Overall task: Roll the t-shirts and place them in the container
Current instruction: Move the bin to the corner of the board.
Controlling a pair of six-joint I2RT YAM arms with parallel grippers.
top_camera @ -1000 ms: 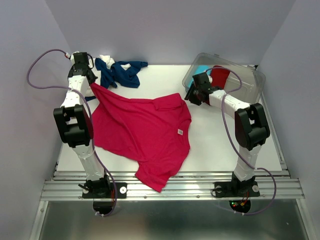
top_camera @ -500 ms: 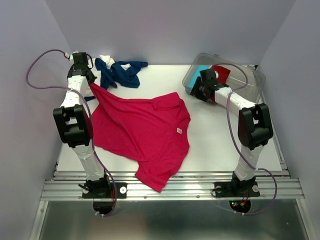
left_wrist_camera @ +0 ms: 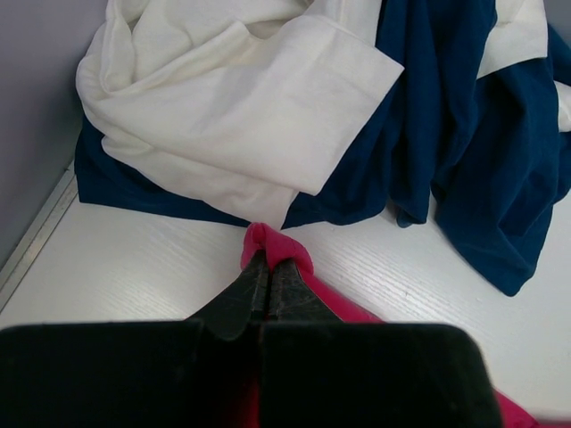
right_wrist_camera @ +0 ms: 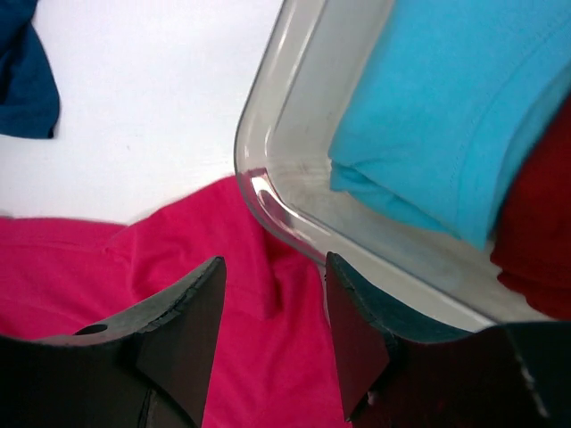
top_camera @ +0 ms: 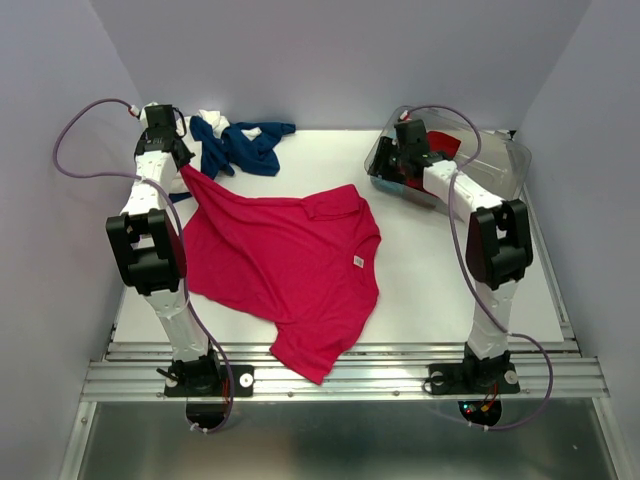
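Note:
The bright pink-red t-shirt (top_camera: 290,260) lies spread across the table, its small white neck tag (top_camera: 358,263) facing up. My left gripper (top_camera: 183,170) is shut on a corner of it (left_wrist_camera: 277,247) at the far left. Just beyond lie a navy t-shirt (top_camera: 245,147) (left_wrist_camera: 464,152) and a white t-shirt (top_camera: 212,119) (left_wrist_camera: 241,116), crumpled together. My right gripper (top_camera: 400,160) (right_wrist_camera: 272,299) is open and empty, raised over the near-left corner of a clear bin (top_camera: 500,165) (right_wrist_camera: 268,192). In the bin lie a light blue t-shirt (right_wrist_camera: 446,116) and a dark red t-shirt (top_camera: 443,145) (right_wrist_camera: 544,223).
Purple walls close the left, back and right. The table's white surface (top_camera: 440,270) shows to the right of the pink-red shirt. A metal rail (top_camera: 340,375) runs along the front edge, where the shirt's sleeve overhangs.
My right gripper has moved up and back from beside the pink-red shirt's sleeve to over the bin's corner. The left gripper and the shirt have barely moved.

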